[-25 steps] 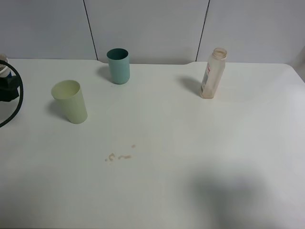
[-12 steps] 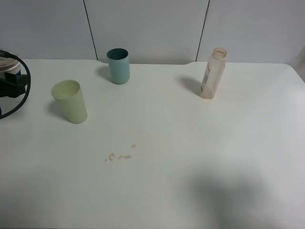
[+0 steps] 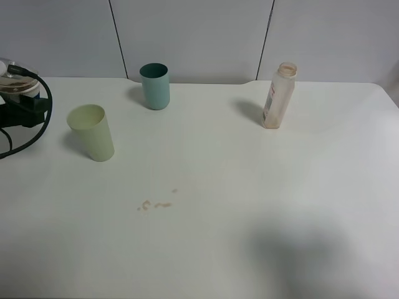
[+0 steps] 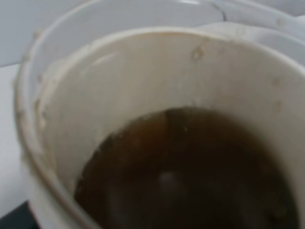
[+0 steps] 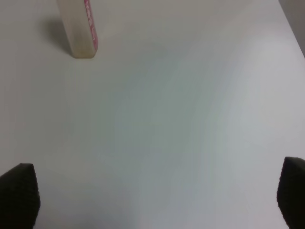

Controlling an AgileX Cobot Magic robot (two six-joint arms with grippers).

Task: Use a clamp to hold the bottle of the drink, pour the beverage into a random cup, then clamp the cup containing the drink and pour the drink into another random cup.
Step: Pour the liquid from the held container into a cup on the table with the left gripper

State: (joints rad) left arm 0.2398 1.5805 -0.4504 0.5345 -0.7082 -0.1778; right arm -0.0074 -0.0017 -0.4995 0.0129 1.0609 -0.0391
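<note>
- The white table [image 3: 262,187] carries everything; its far edge meets a grey panelled wall [image 3: 193,34].
- The left claw [image 3: 24,107] sits at the far left edge of the exterior view, a dark block with a black cable [image 3: 38,132] looping below it. It is clenched around a white cup. Its fingers are hidden behind the cup in the wrist view.
- The right claw [image 5: 155,195] is released. Its two dark fingertips [image 5: 19,195] stand wide apart with only bare table between them. It hangs over the right part of the table, well apart from the bottle.
- The bottle [image 3: 278,96] stands upright and uncapped near the far right of the table, touched by nothing. Its label carries red print.
- The pale green cup [image 3: 91,132] stands upright on the left, near the left claw.
- The teal cup [image 3: 154,86] stands upright near the far edge, behind and to the right of the green one.
- The white cup [image 4: 143,95] holds dark brown drink, its inner wall stained.
- Small brownish drips [image 3: 156,204] lie on the table, nearer the front than the two standing cups.
</note>
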